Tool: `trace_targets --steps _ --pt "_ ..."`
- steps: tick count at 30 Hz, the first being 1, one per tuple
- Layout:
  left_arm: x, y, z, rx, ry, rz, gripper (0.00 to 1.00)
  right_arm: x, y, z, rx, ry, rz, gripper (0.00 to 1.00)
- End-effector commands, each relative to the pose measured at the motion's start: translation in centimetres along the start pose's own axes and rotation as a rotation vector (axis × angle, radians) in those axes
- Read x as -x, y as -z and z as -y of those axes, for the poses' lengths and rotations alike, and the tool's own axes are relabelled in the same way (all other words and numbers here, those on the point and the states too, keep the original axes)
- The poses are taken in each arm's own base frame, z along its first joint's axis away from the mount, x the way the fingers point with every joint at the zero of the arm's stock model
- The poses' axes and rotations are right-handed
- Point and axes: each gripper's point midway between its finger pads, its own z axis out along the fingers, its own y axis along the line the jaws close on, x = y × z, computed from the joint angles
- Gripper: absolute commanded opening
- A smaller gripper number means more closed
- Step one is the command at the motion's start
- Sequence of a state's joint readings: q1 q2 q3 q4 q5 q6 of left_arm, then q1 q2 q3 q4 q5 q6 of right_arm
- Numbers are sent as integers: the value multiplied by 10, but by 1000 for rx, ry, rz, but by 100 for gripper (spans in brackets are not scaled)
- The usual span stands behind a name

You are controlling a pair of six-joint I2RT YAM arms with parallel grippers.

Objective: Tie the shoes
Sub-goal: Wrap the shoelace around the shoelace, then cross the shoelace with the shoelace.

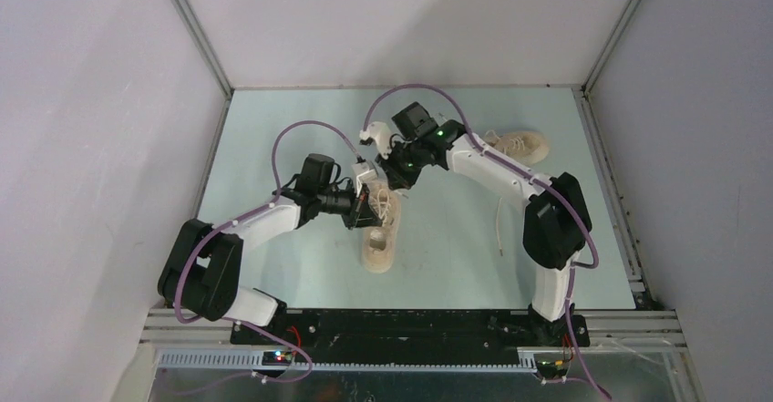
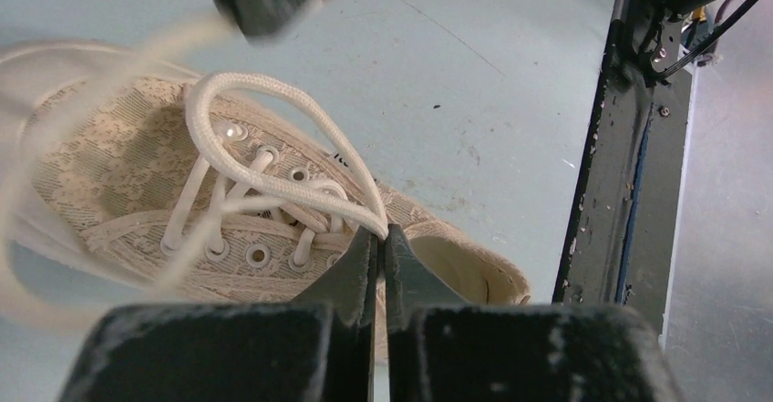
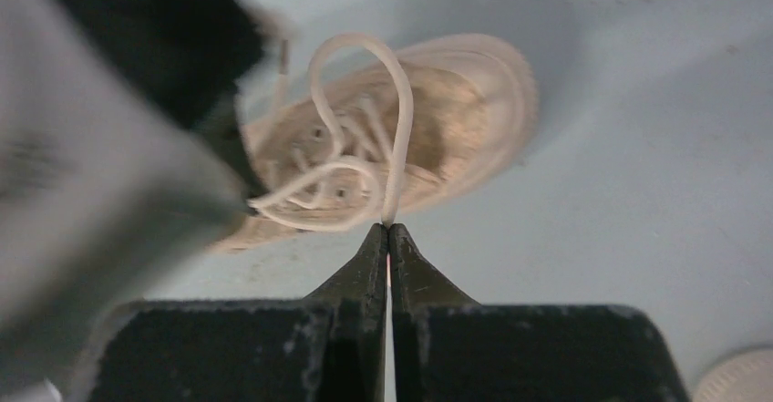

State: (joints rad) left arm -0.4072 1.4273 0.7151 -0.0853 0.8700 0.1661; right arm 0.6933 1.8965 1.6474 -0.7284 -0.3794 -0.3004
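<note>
We see the near shoe (image 1: 380, 242) lying on the counter (image 1: 456, 270), its heel toward the arm bases, with both hands meeting just above its laced throat. The left hand (image 2: 383, 236) comes in from the shoe's left. Its fingers are pressed together on a loop (image 2: 242, 77) of lace that rises from the eyelets and curves back to the tips. The right hand (image 3: 388, 231) reaches in from beyond the shoe's toe end, likewise pinched tight, on a second loop (image 3: 406, 115) standing over the tongue. The two loops sit close beside each other above the shoe. The far shoe (image 1: 521, 144) lies well apart — beyond the near shoe and to its right — and a loose lace (image 1: 499, 224) lies on the counter to the near shoe's right.
</note>
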Motion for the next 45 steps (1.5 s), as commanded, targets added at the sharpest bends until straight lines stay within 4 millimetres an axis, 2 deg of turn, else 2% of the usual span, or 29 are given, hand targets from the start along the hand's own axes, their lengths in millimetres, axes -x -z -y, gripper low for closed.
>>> trace_targets --steps 1,4,9,14,18,30,42,45 --pt "12 3 6 -34 -28 49 0 24 22 -36 67 49 73 0" --pt "13 4 0 -19 -9 57 0 19 31 -54 108 88 78 0" --pt "14 5 -5 5 20 65 0 -2 43 -94 194 199 55 0" --pt "16 7 -11 29 48 81 0 -23 37 -127 272 247 13 0" --pt "17 9 -15 45 60 90 0 -40 32 -144 324 267 -33 0" --pt "10 10 -23 73 83 72 0 -81 18 -153 364 246 -110 0" --pt "9 11 -24 94 102 71 3 -102 -4 -141 301 157 -111 0" --pt "9 12 -24 98 99 74 6 -101 -3 -137 299 138 -95 8"
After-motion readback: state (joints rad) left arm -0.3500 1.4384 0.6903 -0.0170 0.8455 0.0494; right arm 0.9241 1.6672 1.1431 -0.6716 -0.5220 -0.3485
